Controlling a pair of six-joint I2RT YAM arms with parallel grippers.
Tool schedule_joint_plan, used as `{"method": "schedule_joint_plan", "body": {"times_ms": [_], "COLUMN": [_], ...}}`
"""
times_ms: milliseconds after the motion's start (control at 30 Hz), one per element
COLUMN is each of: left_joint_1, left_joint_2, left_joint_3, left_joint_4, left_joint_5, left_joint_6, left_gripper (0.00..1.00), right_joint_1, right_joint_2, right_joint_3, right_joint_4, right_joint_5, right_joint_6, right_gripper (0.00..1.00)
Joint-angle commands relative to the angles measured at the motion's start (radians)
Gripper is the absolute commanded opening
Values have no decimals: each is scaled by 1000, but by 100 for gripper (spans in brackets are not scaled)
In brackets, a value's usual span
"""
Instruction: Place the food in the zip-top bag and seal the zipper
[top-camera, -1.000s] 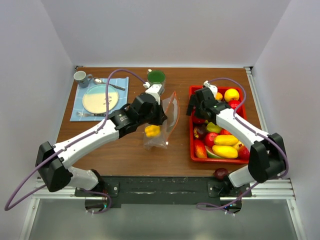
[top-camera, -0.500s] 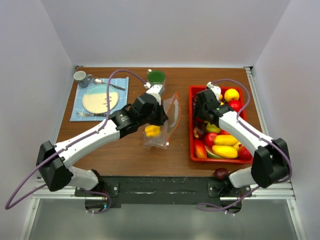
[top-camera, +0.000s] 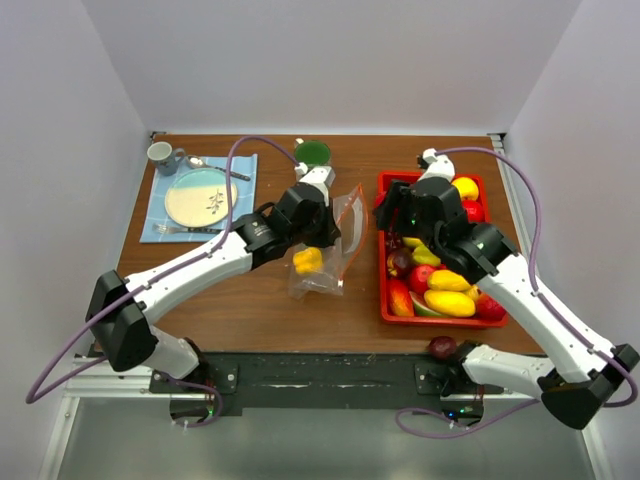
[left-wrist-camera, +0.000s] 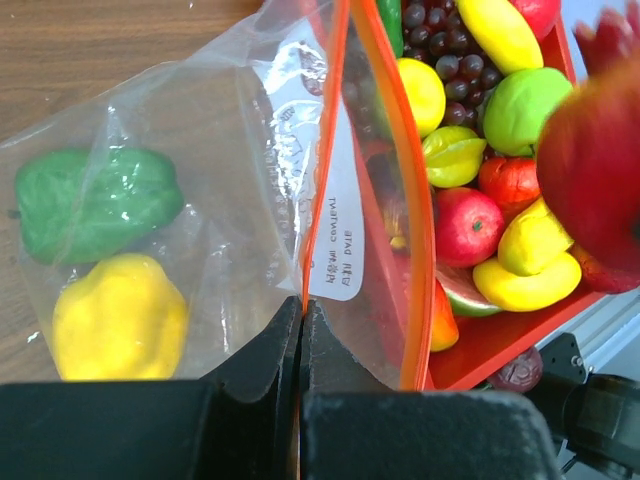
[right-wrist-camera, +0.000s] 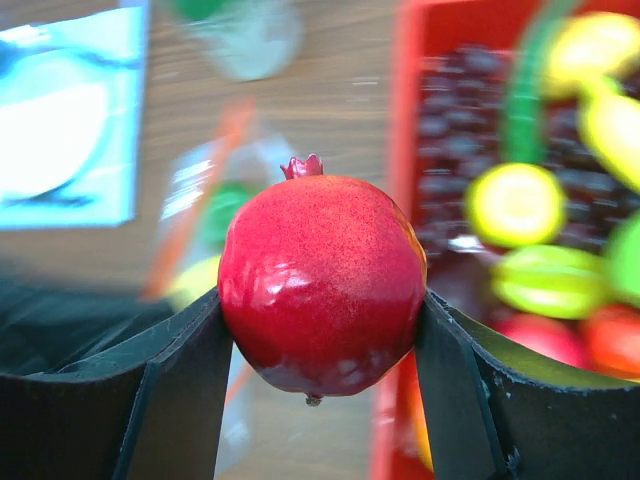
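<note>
While the left pincer (left-wrist-camera: 302, 335) is pressed together on one lip of the zipper (left-wrist-camera: 330, 140), the zip-top bag (top-camera: 322, 250) lies mid-desk with its mouth gaping toward 3 o'clock in the top view. The other orange lip bows away from the pinched one. Two pieces of food are inside the bag: a yellow piece (left-wrist-camera: 120, 320) and a green piece (left-wrist-camera: 95, 200) touching it at its 12 o'clock in the left wrist view.

The right pincer (right-wrist-camera: 322, 310) is pinching a red pomegranate (right-wrist-camera: 320, 265), a finger on each side of it, lifted off everything. In the top view this pincer hangs at 3 o'clock of the bag, over the near-bag edge of the red tray (top-camera: 383, 300). The tray is just beside the bag and piled with more food: a yellow mango (top-camera: 450, 302), green, red and purple pieces.

A dark purple fruit (top-camera: 441, 347) sits at 6 o'clock of the tray, at the desk (top-camera: 250, 300) edge. A green bowl (top-camera: 313, 153) is at 12 o'clock of the bag. A plate (top-camera: 200, 197) on a blue mat is at 10 o'clock, with a cup (top-camera: 160, 153) beside it.
</note>
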Motion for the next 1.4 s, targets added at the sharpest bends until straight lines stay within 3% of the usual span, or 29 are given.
{"method": "schedule_joint_plan", "body": {"times_ms": [0,333,467,700,833,1000,1167,1267,1367], "left_joint_1": [-6,-6,-6,-6,-6,-2,49,77,84], "left_joint_2": [4,-10,-27,-50,-55,-59,-85,-110,-121], "left_joint_3": [64,70,53,36,32,30,9,-8,-17], "left_joint_4": [9,9,17,25,22,18,-12,-15,-18], "left_joint_5": [-26,-21,-21,-21,-23,-41,-34,-25,-17], "left_joint_6": [-11,-11,-11,-13,-13,-11,-2,16,27], "left_gripper": [0,0,0,0,0,0,0,0,0], "right_joint_1": [94,131,131,130,130,130,111,3,-184], "right_joint_2": [-6,130,184,196,193,179,104,43,6], "right_joint_3": [62,36,42,50,65,78,71,4,-67], "right_joint_4": [-24,68,71,70,64,30,-54,-83,-90], "right_joint_5": [-14,-45,-14,1,11,23,162,146,136], "right_joint_6": [45,63,59,62,54,50,25,8,-21], "right_gripper": [21,24,33,82,98,99,99,99,99]}}
